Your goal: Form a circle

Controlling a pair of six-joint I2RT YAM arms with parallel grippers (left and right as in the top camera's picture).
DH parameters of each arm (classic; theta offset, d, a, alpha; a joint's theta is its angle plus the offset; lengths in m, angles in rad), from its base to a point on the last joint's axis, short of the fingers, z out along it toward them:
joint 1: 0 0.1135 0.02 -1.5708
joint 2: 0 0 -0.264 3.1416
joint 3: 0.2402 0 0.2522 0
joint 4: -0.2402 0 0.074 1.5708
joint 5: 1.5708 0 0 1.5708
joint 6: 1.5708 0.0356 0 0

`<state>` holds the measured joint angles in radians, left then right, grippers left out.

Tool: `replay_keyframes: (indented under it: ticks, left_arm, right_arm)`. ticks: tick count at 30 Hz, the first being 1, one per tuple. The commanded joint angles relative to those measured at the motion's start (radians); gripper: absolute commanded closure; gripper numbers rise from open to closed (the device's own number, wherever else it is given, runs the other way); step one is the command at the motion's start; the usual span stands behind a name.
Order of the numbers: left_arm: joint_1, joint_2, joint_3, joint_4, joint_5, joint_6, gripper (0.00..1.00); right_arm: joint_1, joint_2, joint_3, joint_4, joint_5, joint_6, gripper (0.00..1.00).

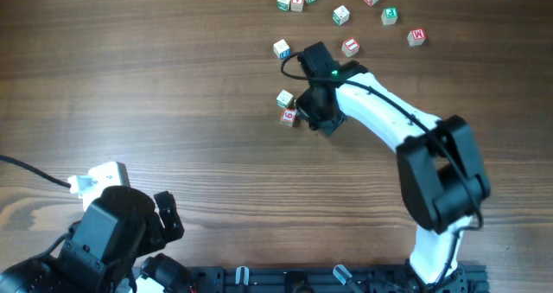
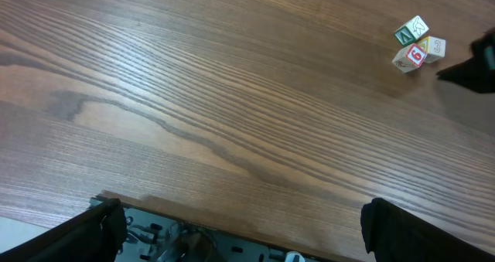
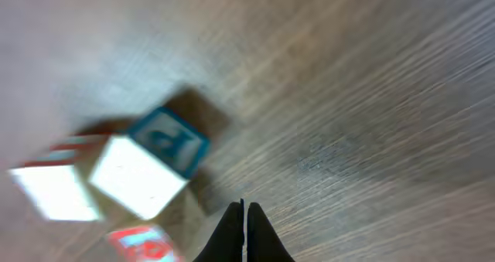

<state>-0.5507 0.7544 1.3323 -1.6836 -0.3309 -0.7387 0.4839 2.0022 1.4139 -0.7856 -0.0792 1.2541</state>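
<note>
The cubes form no circle. A tight clump of three small whitish letter cubes [image 1: 287, 107] lies just above centre; the left wrist view shows the clump [image 2: 418, 49] at top right. My right gripper [image 1: 308, 111] is shut and empty, its tips just right of the clump. In the right wrist view, the shut gripper [image 3: 244, 216] hovers beside a blue-faced cube [image 3: 151, 165], with a red-marked cube [image 3: 143, 243] blurred to its lower left. My left gripper [image 1: 164, 219] stands open and empty at the near left edge, its fingers [image 2: 85, 231] wide apart.
Another cube [image 1: 281, 48] lies above the clump and one with a red face [image 1: 349, 46] lies right of the gripper. Several more cubes [image 1: 341, 15] are scattered along the far edge. The black rail [image 1: 328, 277] runs along the table's front.
</note>
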Motion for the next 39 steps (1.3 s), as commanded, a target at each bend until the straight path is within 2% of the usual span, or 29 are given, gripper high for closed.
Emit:
replay_keyframes:
  ticks: [1,3,5,8,12,18,31,39]
  left_arm:
    - [0.005,-0.002,-0.002,0.000,0.001,-0.013,0.00]
    - [0.005,-0.002,-0.002,0.000,0.001,-0.013,0.00]
    - [0.005,-0.002,-0.002,0.000,0.001,-0.013,0.00]
    - [0.005,-0.002,-0.002,0.000,0.001,-0.013,0.00]
    - [0.005,-0.002,-0.002,0.000,0.001,-0.013,0.00]
    - [0.005,-0.002,-0.002,0.000,0.001,-0.013,0.00]
    - [0.005,-0.002,-0.002,0.000,0.001,-0.013,0.00]
    - [0.005,-0.002,-0.002,0.000,0.001,-0.013,0.00]
  right_arm:
    - [0.003,-0.114,0.009,0.005,0.177,-0.025,0.95]
    - [0.003,-0.136,0.009,0.061,0.203,-0.086,0.95]
    - [0.003,-0.133,0.009,0.204,0.193,-0.245,0.95]
    - [0.003,-0.115,0.009,0.366,0.193,-0.361,0.96]
    - [-0.001,-0.074,0.009,0.441,0.239,-0.364,0.95]
    - [-0.011,0.005,0.009,0.517,0.198,-0.365,0.95]
    - [-0.010,0.100,0.034,0.555,0.137,-0.365,0.95]
    - [-0.010,0.154,0.093,0.549,0.067,-0.414,0.95]
